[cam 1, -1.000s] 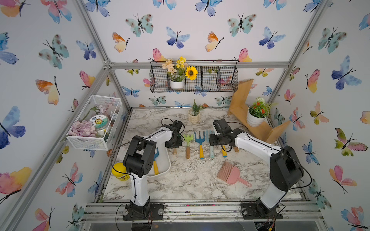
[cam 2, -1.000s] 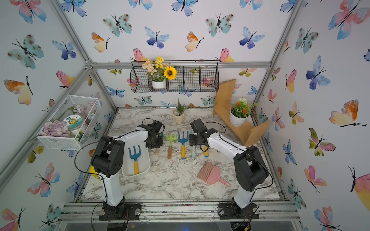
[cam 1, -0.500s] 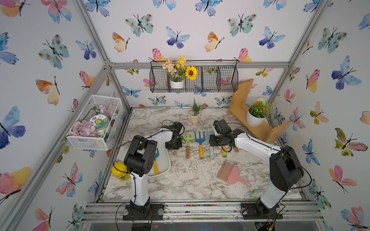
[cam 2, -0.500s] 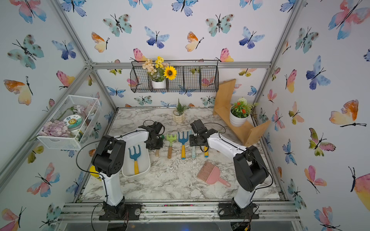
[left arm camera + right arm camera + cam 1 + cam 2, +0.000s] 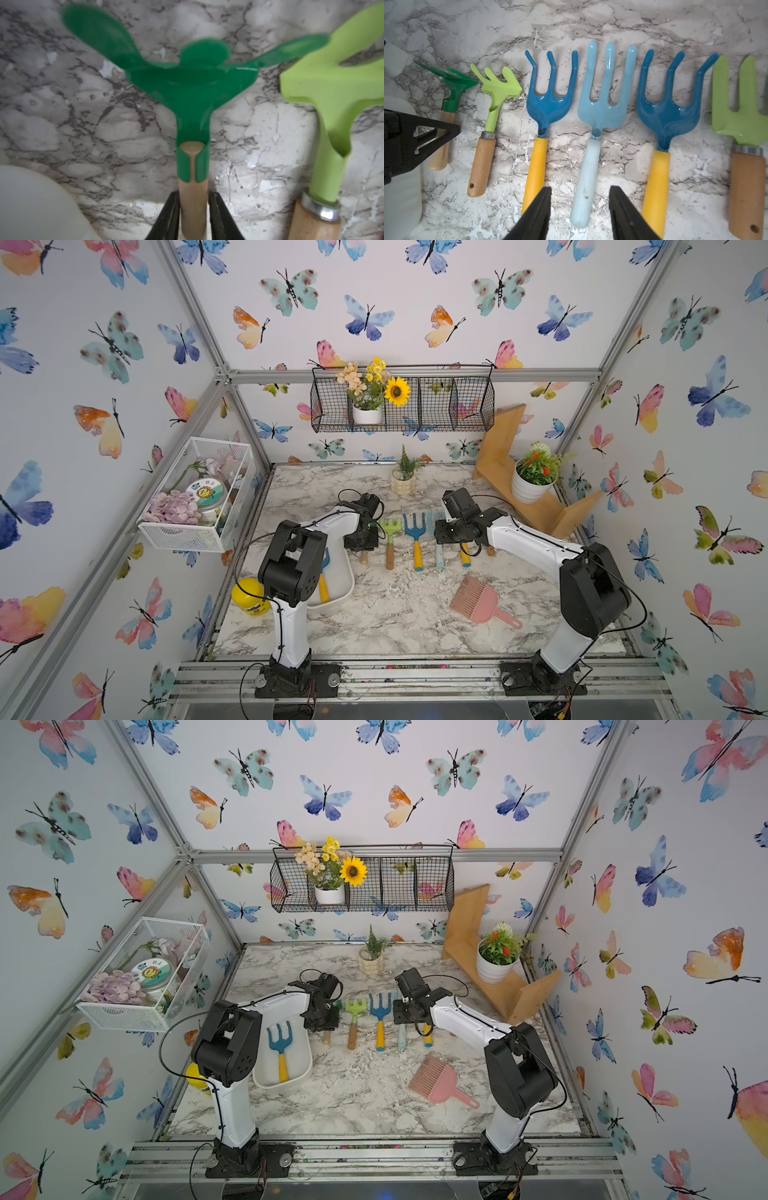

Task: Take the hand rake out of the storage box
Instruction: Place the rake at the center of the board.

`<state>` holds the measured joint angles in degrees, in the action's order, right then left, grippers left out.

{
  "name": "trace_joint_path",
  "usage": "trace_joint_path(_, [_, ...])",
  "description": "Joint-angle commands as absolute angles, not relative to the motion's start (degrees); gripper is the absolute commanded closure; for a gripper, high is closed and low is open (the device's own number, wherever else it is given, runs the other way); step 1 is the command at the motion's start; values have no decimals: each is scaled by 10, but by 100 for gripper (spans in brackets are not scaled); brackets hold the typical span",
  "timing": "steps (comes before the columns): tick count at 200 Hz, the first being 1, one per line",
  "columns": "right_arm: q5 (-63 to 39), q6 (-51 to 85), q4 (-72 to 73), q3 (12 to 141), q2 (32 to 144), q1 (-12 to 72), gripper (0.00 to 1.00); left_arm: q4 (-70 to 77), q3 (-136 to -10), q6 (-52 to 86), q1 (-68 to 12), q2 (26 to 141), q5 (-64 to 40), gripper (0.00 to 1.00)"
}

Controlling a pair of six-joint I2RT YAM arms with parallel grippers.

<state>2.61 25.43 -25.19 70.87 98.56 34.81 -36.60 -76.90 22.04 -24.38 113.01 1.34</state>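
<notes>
On the marble-patterned table point(image 5: 353, 1102), the left gripper point(image 5: 194, 199) straddles the wooden handle of a green rake point(image 5: 191, 87) lying at the left end of a row of tools. Its jaws are narrow, but whether they grip cannot be told. The right gripper point(image 5: 580, 193), jaws apart and empty, hovers over a pale blue fork point(image 5: 602, 108). Left of the row, a blue hand rake point(image 5: 279, 1048) lies inside the white storage box point(image 5: 300, 1056).

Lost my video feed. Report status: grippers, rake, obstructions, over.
Left fingers flank dark green rake's handle, grip unclear. Right gripper open over light blue rake. Yellow-handled rake lies in storage box, nothing on it.
</notes>
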Motion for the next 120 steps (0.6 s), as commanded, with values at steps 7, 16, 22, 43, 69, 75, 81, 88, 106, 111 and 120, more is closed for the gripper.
trace_joint_path(7, [31, 254, -257, 710, 976, 345, 49, -400, -782, 217, -246, 1148, 18, 66])
trace_joint_path(16, [32, 253, -258, 712, 976, 345, 49, -405, -789, 217, -245, 1148, 24, 65])
trace_joint_path(22, [32, 252, -259, 713, 976, 345, 49, -408, -793, 218, -246, 1147, 29, 64])
trace_joint_path(43, [34, 251, -261, 718, 976, 345, 49, -424, -812, 220, -244, 1120, 43, 60])
trace_joint_path(69, [34, 248, -261, 722, 978, 345, 49, -445, -838, 225, -242, 1092, 53, 56])
trace_joint_path(75, [33, 248, -263, 723, 978, 345, 49, -450, -843, 225, -242, 1083, 54, 56])
trace_joint_path(81, [33, 247, -263, 724, 979, 345, 49, -455, -850, 225, -239, 1075, 56, 55])
trace_joint_path(88, [33, 247, -264, 725, 979, 345, 49, -462, -856, 226, -236, 1063, 58, 54])
trace_joint_path(106, [33, 244, -266, 728, 980, 345, 49, -476, -856, 228, -220, 1029, 70, 53])
trace_joint_path(111, [33, 243, -267, 729, 980, 345, 49, -478, -851, 228, -211, 1020, 69, 53])
trace_joint_path(120, [35, 241, -267, 729, 979, 345, 49, -479, -835, 228, -189, 999, 59, 53])
